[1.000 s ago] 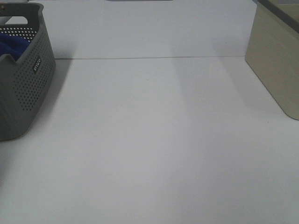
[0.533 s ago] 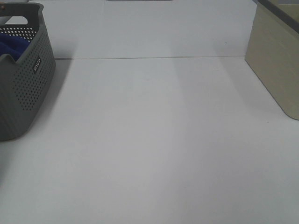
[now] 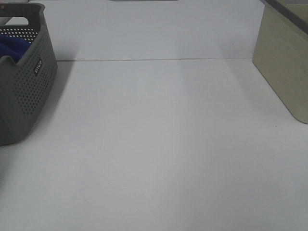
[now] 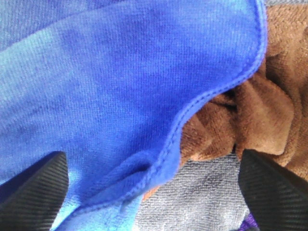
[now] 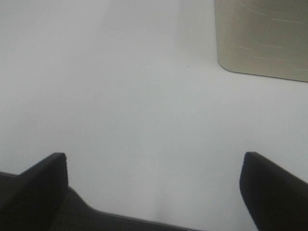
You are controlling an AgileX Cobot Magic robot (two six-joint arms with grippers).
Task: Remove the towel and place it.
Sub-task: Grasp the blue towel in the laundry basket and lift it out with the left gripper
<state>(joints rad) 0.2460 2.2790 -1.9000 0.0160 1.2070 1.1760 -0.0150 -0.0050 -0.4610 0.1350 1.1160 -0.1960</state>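
Note:
The royal-blue towel [image 4: 110, 91] fills most of the left wrist view, its stitched hem curling across the middle. It lies on top of other cloths inside the grey perforated basket [image 3: 29, 91], where a bit of blue [image 3: 13, 45] shows over the rim in the exterior high view. My left gripper [image 4: 151, 166] hovers just above the towel's hem, its dark fingers [image 4: 33, 192] spread wide, gripping nothing. My right gripper [image 5: 154, 163] is open and empty over the bare white table [image 5: 120, 96]. Neither gripper shows in the exterior high view.
A brown cloth [image 4: 260, 110] and a grey cloth [image 4: 202, 197] lie under the towel. A beige box [image 3: 284, 62] stands at the right edge of the white table [image 3: 159, 144]; it also shows in the right wrist view [image 5: 262, 36].

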